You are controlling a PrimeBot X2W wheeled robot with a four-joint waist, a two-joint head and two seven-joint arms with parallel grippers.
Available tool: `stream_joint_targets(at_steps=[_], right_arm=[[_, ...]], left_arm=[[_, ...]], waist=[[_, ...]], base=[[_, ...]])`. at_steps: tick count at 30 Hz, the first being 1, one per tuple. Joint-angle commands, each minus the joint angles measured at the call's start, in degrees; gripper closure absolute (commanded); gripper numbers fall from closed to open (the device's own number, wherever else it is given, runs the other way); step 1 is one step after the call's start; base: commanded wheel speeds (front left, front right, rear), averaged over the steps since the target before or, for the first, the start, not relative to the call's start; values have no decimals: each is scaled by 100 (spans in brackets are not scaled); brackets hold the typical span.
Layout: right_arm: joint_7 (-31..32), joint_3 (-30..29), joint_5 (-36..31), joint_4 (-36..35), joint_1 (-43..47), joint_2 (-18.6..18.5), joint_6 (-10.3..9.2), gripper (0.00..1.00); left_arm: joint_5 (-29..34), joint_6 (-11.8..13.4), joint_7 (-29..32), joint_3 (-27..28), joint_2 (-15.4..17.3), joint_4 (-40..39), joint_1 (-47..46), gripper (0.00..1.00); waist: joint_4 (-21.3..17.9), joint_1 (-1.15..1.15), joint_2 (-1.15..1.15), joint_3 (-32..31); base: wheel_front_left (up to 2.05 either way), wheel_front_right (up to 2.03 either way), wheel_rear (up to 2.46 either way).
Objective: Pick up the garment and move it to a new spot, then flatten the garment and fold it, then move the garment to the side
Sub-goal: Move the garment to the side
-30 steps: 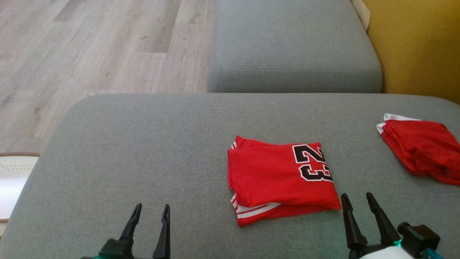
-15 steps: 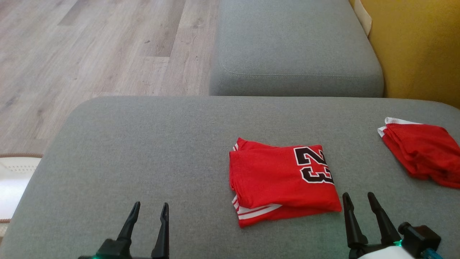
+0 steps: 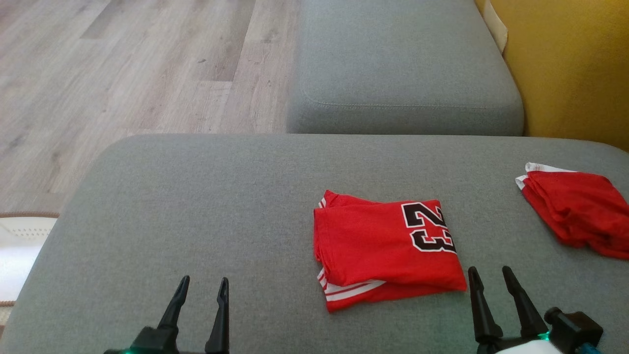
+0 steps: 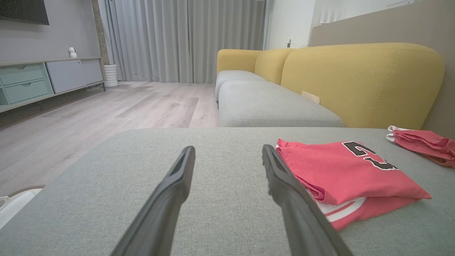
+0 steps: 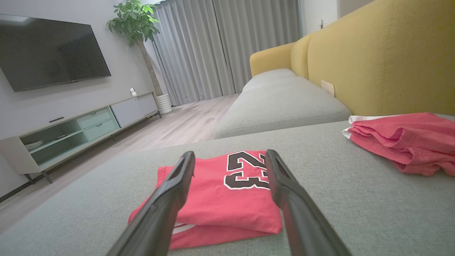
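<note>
**Fig. Final stage of the fold-and-place sequence.** The garment (image 3: 388, 255) lies folded, right of centre on the grey seat cushion (image 3: 196, 206). Its numeral 23 (image 3: 428, 227) faces up and a striped hem (image 3: 351, 288) peeks out at the near edge.

The left hand (image 3: 204, 279) hovers spread and empty, well to the left of the garment. The right hand (image 3: 489, 269), likewise spread and empty, sits just beside the garment's near right corner.

Flattening and folding look complete, so the step in hand appears to be the move to the side. It calls for a low, level pinch through all layers at the near edge, so the stack travels without unfolding.

Broad bare cushion lies to the left, ending in a rounded edge above the wood floor (image 3: 123, 73). To the right, well apart, lies a second red cloth (image 3: 572, 206); the frame cuts it off, so its kind is uncertain. The yellow backrest (image 3: 570, 64) closes that side.
</note>
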Motion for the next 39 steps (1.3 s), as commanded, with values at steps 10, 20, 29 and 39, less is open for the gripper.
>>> stream_joint_targets(at_steps=[10,20,29,39], right_arm=[[-77,102,-76,-238,-220,-28,-4,0],[-78,25,-118,-256,-227,11,-4,0],[-78,4,-170,-283,-248,30,-4,0],[-78,193,-75,324,-878,-254,-4,0]], left_arm=[[126,-4,-69,205,-55,-144,-217,0],[171,-25,-69,218,-55,-109,-229,0],[162,-52,-69,180,-55,-132,-271,0],[60,-73,-69,3,-55,-203,-440,0]], waist=[[-8,0,0,45],[-4,0,0,55],[10,0,0,178],[48,0,0,656]], base=[[0,0,0],[0,0,0],[0,0,0],[0,0,0]])
